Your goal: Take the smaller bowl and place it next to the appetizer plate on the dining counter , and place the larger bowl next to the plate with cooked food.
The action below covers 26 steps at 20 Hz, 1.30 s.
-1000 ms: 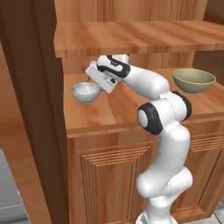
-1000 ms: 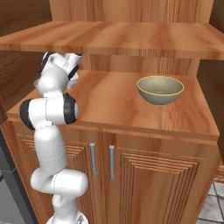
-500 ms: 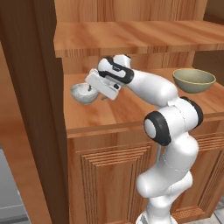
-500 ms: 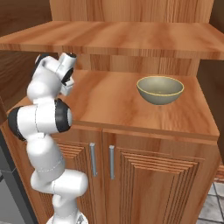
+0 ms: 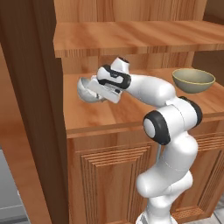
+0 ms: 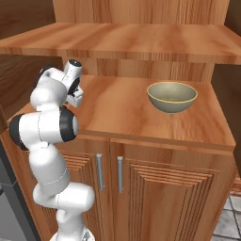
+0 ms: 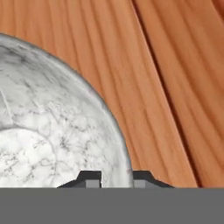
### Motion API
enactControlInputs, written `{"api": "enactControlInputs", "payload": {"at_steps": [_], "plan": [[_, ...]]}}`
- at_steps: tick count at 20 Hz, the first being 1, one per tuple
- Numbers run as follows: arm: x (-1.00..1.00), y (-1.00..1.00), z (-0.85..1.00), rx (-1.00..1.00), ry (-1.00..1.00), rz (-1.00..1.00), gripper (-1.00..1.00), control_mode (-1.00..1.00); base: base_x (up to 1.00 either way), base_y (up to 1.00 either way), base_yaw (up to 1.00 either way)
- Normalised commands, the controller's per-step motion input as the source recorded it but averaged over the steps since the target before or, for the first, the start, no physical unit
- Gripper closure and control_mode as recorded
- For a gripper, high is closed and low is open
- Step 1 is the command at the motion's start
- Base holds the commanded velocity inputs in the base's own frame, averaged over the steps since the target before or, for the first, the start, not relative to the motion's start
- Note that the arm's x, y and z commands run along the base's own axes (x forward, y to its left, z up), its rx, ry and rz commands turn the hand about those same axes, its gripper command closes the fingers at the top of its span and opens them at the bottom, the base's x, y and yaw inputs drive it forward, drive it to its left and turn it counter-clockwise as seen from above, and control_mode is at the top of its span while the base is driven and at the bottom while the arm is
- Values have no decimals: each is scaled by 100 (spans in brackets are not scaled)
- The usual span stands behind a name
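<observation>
Bowls are sitting on the wooden cabinet (image 5: 109, 116): the larger bowl (image 6: 172, 97) is resting well off to the gripper's right, while the smaller bowl (image 5: 87, 90) is tipping at the gripper (image 7: 113, 177), whose fingers are pinching its rim.

The smaller bowl (image 7: 48, 131) is grey-white and marbled, the larger bowl (image 6: 172, 97) olive-tan with a yellowish rim.
</observation>
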Motion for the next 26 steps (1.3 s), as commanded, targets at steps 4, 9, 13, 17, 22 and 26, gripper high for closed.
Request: {"api": "enactControlInputs", "payload": {"at_steps": [4,9,13,17,22,26], "plan": [[-21,17,5,1,-21,-2,100,-100,0,0,0],[-75,8,38,12,-49,-13,100,-100,0,0,0],[-100,-11,2,32,-70,-10,100,-100,0,0,0],[-100,-43,29,37,-54,-1,100,-100,0,0,0],[-100,-63,76,37,-25,0,100,-100,0,0,0],[-100,-39,58,28,-1,0,100,-100,0,0,0]]}}
